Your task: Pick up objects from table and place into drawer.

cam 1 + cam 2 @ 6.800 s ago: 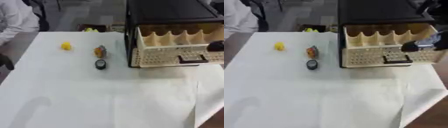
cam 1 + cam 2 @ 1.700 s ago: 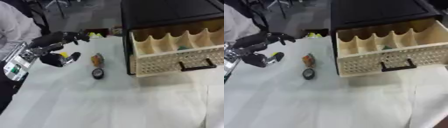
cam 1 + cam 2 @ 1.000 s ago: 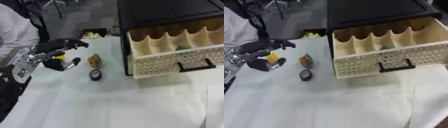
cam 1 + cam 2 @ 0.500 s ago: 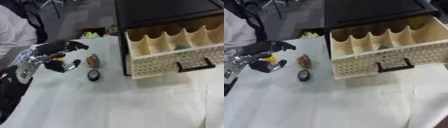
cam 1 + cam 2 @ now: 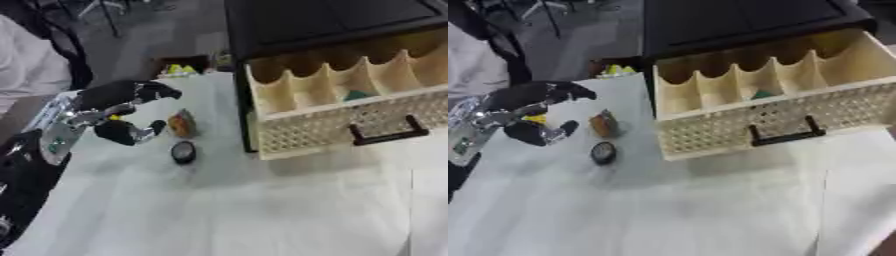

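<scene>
My left hand [image 5: 112, 107] reaches in from the left over the white table, fingers stretched out above a small yellow object [image 5: 114, 118] and thumb below it; the yellow thing shows only as a sliver between them. To its right lie an orange object [image 5: 181, 123] and a black round object [image 5: 183, 151]. At the right, the pale wooden drawer [image 5: 780, 117] with a black handle [image 5: 785, 135] stands pulled out of a dark cabinet [image 5: 737, 20]. A green thing [image 5: 763, 93] lies in one of its compartments. My right hand shows in no view.
A white cloth [image 5: 236, 210] covers the table, with a fold near the right side. Something yellow-green [image 5: 179, 69] sits at the table's far edge. A person in white [image 5: 26, 65] stands at the far left, touching nothing.
My right hand, earlier at the drawer front, has left the views. My left hand came in from the left and has settled lower around the yellow object. The camera has shifted slightly.
</scene>
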